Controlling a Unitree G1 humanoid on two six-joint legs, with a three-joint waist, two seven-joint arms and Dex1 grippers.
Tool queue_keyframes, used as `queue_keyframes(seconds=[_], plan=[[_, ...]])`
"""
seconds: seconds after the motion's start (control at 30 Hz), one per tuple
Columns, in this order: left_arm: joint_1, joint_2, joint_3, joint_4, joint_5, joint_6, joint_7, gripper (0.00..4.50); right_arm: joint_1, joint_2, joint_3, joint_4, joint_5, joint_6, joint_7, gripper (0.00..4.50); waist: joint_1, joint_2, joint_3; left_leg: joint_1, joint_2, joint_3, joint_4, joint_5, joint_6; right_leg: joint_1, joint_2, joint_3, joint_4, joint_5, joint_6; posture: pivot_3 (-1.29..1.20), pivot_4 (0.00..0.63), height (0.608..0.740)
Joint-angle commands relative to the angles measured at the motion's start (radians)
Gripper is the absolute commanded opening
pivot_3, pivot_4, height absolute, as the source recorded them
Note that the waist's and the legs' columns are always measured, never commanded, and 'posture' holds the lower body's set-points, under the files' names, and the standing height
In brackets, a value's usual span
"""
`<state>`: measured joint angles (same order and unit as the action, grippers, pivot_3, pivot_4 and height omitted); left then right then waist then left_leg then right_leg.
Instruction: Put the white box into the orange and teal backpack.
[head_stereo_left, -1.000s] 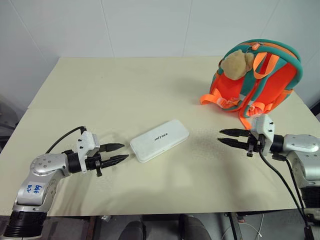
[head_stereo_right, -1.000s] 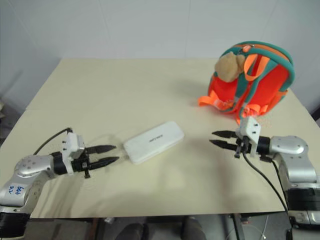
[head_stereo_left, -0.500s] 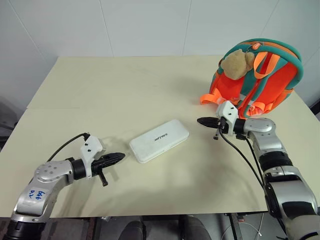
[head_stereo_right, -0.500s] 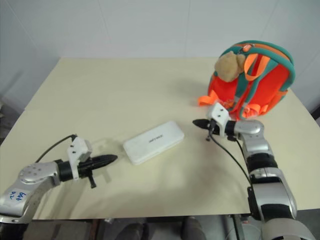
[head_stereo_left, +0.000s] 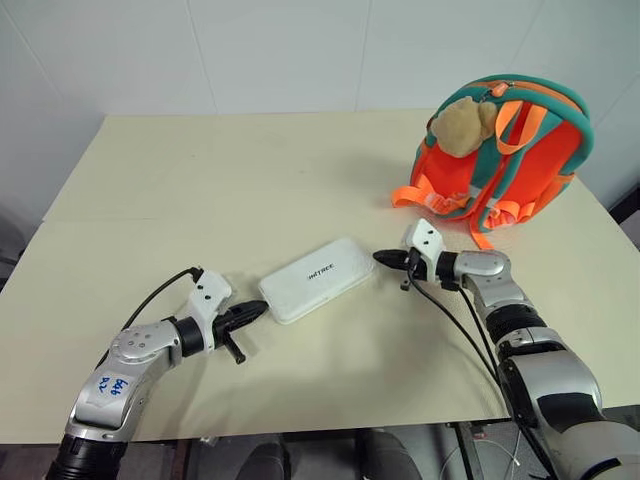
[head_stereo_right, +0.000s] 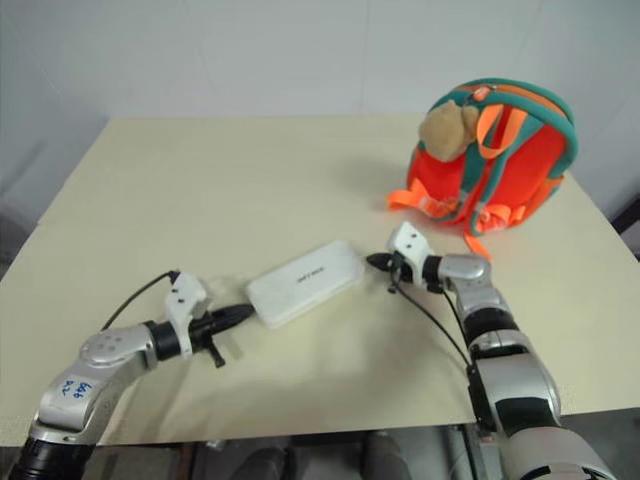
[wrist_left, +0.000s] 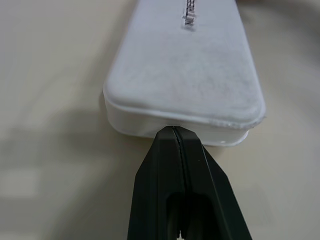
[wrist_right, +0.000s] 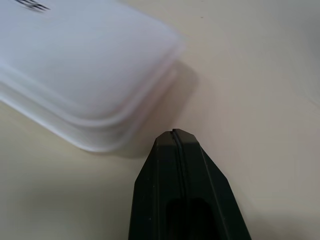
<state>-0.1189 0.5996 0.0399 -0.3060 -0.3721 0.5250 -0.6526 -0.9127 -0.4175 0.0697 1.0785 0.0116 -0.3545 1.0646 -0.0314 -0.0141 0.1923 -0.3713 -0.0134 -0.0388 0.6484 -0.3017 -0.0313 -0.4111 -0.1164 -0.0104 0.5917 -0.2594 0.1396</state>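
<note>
one white box (head_stereo_left: 318, 280) lies flat on the cream table (head_stereo_left: 200, 190), its long axis running diagonally, lid with small dark lettering facing up. one orange and teal backpack (head_stereo_left: 510, 150) stands upright well apart from the box, toward the table's far right corner, with a single tan plush bear (head_stereo_left: 458, 128) hanging at its top and orange straps trailing toward the box. the tabletop between box and backpack is bare. two grippers flank the box, one at each short end. the left gripper (wrist_left: 174, 131) is clenched on nothing, its joined tips touching the box's near end wall. the right gripper (wrist_right: 175, 134) is likewise clenched and empty, its tips just beside the box's far corner, apart from it.
</note>
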Motion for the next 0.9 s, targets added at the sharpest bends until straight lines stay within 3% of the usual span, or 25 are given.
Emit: queue_keyframes(seconds=[0.03, 0.3, 0.53, 0.9], plan=[[-0.018, -0.004, -0.011, -0.005, -0.001, -0.001, -0.013, 0.00, 0.025, 0.009, -0.006, -0.102, 0.034, 0.034, 0.052, 0.12, 0.001, 0.000, 0.000, 0.000, 0.000, 0.000, 0.000, 0.000, 0.000, 0.000, 0.000, 0.000, 0.000, 0.000, 0.000, 0.00, 0.150, 0.740], [-0.026, -0.011, -0.025, -0.003, 0.002, 0.013, -0.021, 0.00, 0.215, -0.026, 0.018, -0.476, 0.102, 0.240, 0.134, 0.12, 0.005, 0.000, 0.000, 0.000, 0.000, 0.000, 0.000, 0.000, 0.000, 0.000, 0.000, 0.000, 0.000, 0.000, 0.000, 0.00, 0.150, 0.740], [-0.042, -0.014, -0.041, 0.019, 0.007, 0.002, -0.049, 0.00, 0.434, -0.146, 0.024, -0.882, 0.182, 0.502, 0.185, 0.12, 0.009, 0.000, 0.000, 0.000, 0.000, -0.001, 0.001, -0.001, 0.000, 0.000, 0.000, 0.000, 0.001, 0.000, 0.000, 0.00, 0.150, 0.740], [-0.098, -0.054, -0.110, 0.051, 0.012, -0.010, -0.108, 0.00, 0.652, -0.302, -0.067, -1.182, 0.265, 0.703, 0.143, 0.12, 0.035, 0.000, 0.000, 0.000, 0.000, -0.001, 0.003, -0.004, 0.006, 0.001, 0.000, 0.001, -0.002, 0.000, 0.000, 0.00, 0.150, 0.740]])
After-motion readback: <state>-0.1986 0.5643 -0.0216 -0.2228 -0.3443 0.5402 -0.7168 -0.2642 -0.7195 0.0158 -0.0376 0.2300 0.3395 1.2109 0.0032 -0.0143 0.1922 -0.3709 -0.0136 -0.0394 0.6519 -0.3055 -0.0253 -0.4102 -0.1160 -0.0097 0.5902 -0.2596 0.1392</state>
